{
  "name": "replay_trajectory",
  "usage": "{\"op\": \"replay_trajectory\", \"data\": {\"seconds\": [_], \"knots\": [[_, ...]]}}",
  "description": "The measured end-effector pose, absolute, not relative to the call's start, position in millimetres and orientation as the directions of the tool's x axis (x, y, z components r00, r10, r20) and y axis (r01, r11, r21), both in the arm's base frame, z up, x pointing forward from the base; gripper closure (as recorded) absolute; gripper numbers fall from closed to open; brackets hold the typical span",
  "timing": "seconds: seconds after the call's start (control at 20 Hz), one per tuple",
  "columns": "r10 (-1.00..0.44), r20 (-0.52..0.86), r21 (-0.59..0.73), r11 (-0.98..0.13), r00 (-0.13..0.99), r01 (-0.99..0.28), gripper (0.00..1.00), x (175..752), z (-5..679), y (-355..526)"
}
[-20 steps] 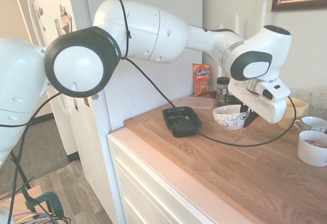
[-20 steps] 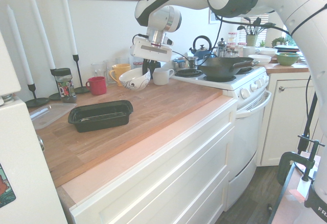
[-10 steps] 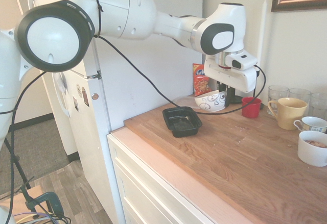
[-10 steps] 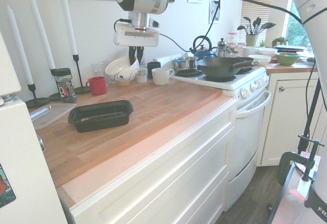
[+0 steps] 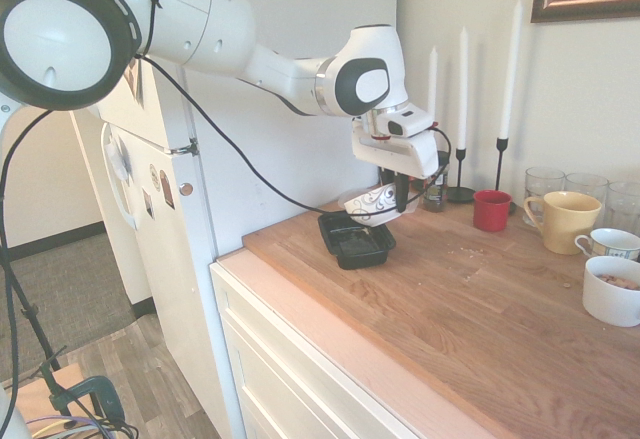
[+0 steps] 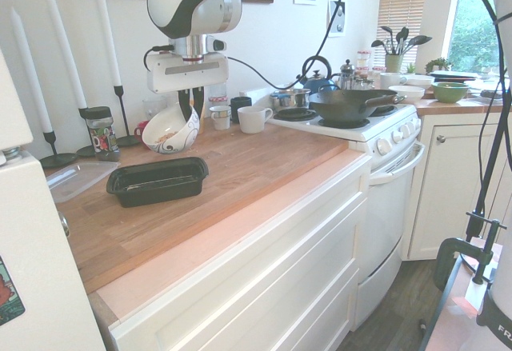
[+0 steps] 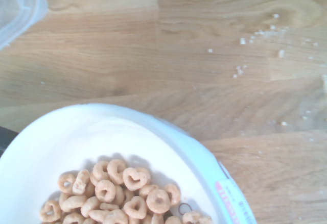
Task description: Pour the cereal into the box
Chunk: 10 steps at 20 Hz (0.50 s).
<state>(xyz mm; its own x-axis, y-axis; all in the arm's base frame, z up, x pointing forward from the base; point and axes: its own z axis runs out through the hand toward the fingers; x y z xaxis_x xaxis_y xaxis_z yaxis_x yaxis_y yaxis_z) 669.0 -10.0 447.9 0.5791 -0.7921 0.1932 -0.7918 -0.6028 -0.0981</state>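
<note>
A white swirl-patterned bowl [image 5: 376, 202] is held aloft by the gripper [image 5: 402, 197], its fingers clamped tight on the bowl's rim, above the wooden countertop [image 5: 480, 309]. The bowl is seen tilted in the second exterior view [image 6: 170, 131], hanging just beyond the far end of the box [image 6: 157, 181], a shallow black tray resting empty on the counter. The cereal [image 7: 115, 196], shown in the wrist view as tan rings and hearts, is gathered at the bottom of the bowl. A clear flat container [image 6: 80, 178] is seen beside the box, and a red cup [image 5: 491, 210], candlesticks [image 5: 500, 159] and mugs [image 5: 563, 219] are lined along the wall.
</note>
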Motion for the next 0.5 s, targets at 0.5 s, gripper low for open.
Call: {"op": "replay_trajectory", "data": {"seconds": [0.5], "knots": [[-0.685,0.470,0.024,-0.620,0.556,-0.784,1.00,649,458,32]]}}
